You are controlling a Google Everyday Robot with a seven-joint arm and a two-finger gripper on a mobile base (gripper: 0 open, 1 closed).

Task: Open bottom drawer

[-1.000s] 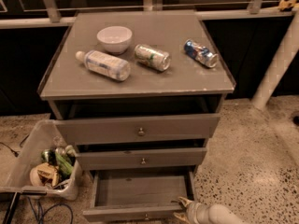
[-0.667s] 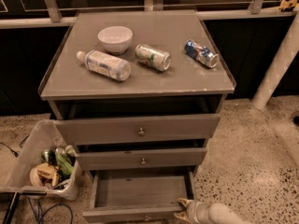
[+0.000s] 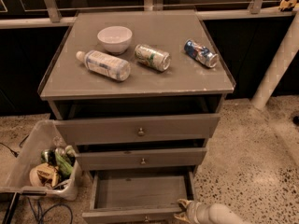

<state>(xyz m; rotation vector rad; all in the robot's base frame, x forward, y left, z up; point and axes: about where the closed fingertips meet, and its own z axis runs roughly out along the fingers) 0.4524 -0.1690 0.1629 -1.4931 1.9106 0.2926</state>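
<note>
The grey cabinet [image 3: 140, 85] has three drawers. The bottom drawer [image 3: 140, 190] is pulled well out, showing its plain grey inside; its slim front [image 3: 126, 215] runs along the bottom edge of the view, with the brass knob [image 3: 146, 219] barely showing. My gripper [image 3: 183, 210] sits at the drawer's front right corner, its yellowish fingertips [image 3: 182, 203] against the drawer's front edge. The white arm [image 3: 217, 214] leads off to the lower right. The top drawer [image 3: 140, 129] and the middle drawer [image 3: 142, 158] stand slightly out.
On the cabinet top lie a white bowl [image 3: 115, 38], a plastic bottle [image 3: 103, 65] on its side, a green can [image 3: 153, 57] and a blue can [image 3: 201, 53]. A clear bin [image 3: 39, 164] with trash stands at the left. Speckled floor [image 3: 247, 157] lies at the right; a white post [image 3: 275, 64] stands behind.
</note>
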